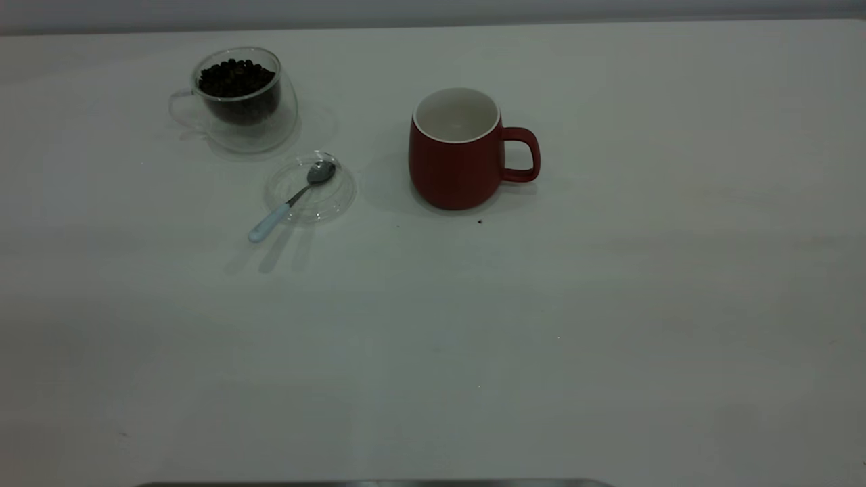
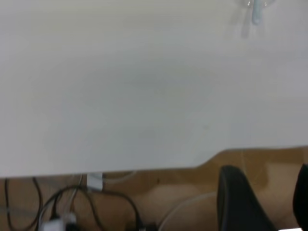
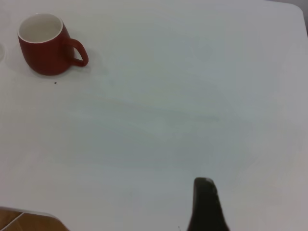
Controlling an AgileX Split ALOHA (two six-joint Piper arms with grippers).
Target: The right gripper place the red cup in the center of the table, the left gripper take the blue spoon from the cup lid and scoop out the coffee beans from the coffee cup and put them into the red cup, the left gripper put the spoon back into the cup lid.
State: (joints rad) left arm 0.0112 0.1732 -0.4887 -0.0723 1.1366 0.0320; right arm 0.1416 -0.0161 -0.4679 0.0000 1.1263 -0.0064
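The red cup [image 1: 457,159] stands upright and empty near the middle of the table [image 1: 541,325], its handle to the right; it also shows far off as the red cup [image 3: 45,45]. The blue spoon [image 1: 291,201] lies with its bowl in the clear cup lid [image 1: 310,188] and its handle over the rim. Behind them the glass coffee cup [image 1: 237,101] holds coffee beans [image 1: 235,78]. No arm shows in the exterior view. My left gripper [image 2: 268,183] hangs open beyond the table's edge, far from the spoon handle [image 2: 256,14]. My right gripper [image 3: 262,197] is open over bare table, with one finger [image 3: 206,204] showing.
A stray dark crumb [image 1: 480,221] lies just in front of the red cup. Below the table edge [image 2: 144,169] in the left wrist view are a brown floor and black cables [image 2: 72,207]. A grey strip [image 1: 372,483] runs along the front edge.
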